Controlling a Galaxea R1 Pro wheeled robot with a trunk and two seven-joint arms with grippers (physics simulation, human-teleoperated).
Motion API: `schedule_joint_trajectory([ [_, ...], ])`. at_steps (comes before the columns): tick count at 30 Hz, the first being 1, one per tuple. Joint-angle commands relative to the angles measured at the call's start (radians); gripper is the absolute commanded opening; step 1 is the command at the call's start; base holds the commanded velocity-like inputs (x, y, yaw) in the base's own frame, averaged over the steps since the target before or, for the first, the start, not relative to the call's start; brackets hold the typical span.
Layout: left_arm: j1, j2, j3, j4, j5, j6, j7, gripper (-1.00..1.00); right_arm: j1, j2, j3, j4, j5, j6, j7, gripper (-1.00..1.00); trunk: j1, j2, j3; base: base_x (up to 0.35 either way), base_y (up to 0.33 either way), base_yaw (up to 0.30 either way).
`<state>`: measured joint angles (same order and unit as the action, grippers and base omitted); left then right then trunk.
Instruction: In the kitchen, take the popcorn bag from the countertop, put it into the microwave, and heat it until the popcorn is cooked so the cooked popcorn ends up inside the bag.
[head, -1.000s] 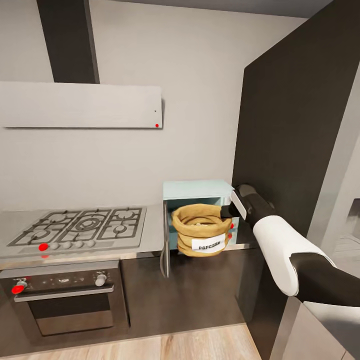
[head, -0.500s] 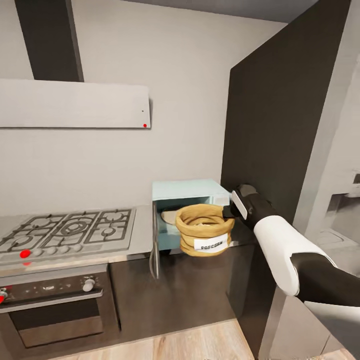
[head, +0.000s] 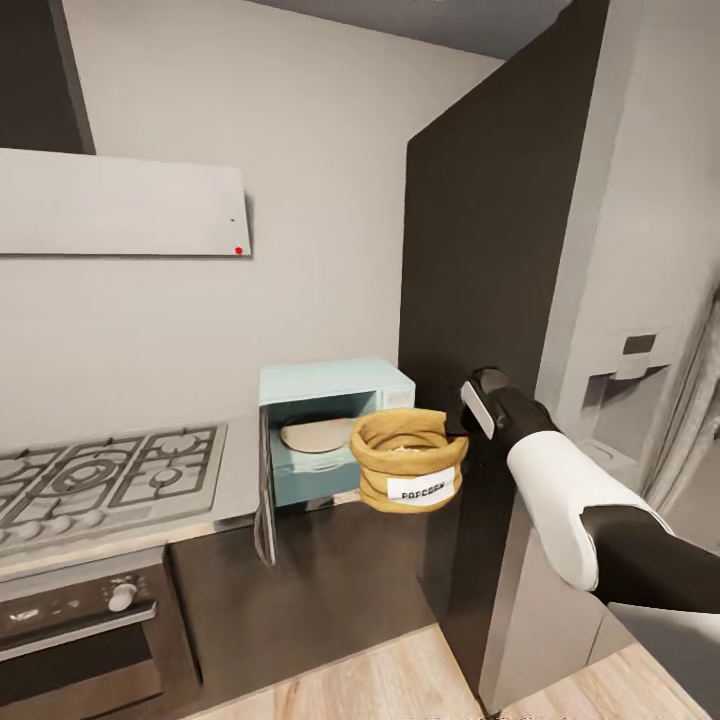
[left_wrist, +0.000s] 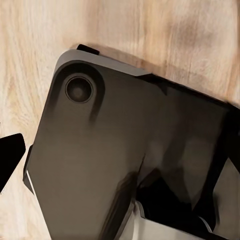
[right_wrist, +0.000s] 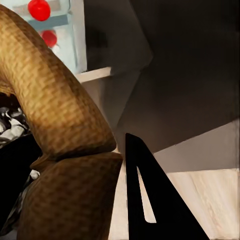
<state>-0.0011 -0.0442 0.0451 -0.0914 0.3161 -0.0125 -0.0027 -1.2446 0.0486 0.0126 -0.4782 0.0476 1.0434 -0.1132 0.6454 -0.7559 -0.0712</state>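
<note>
As the head view swings right, sliding the microwave (head: 335, 425) leftward, the right tool (head: 458, 425) keeps gripping the popcorn bag (head: 407, 459) — aloft, right of the open cavity — insertion pending.

Even, soft light throughout; no glare. Render slightly blurred. Wrist views close and soft-focused, with deep shadow beneath the bag (right_wrist: 60, 115) and base (left_wrist: 120, 165).

Popcorn bag (head: 408, 472) before open microwave (head: 335, 425), hob (head: 105, 475) left.
</note>
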Motion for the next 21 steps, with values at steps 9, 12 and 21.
schedule_joint_trajectory([
  [9,0.0,0.0,0.002,-0.001,0.0,0.0,-0.002,1.0,-0.001,0.003,0.001,0.0,0.003,0.004,0.001,-1.0,0.0,-0.001,-0.002,0.056,0.213,-0.057],
  [12,0.0,0.0,0.002,-0.001,0.0,0.0,-0.002,1.0,-0.001,0.003,0.0,0.0,0.003,0.004,0.001,-1.0,0.0,-0.001,-0.002,0.095,0.312,0.0],
  [21,0.0,0.0,0.003,-0.001,0.001,0.0,-0.002,1.0,-0.001,0.002,0.0,-0.002,0.003,0.004,0.003,-1.0,0.0,-0.001,-0.002,0.095,0.308,0.0],
])
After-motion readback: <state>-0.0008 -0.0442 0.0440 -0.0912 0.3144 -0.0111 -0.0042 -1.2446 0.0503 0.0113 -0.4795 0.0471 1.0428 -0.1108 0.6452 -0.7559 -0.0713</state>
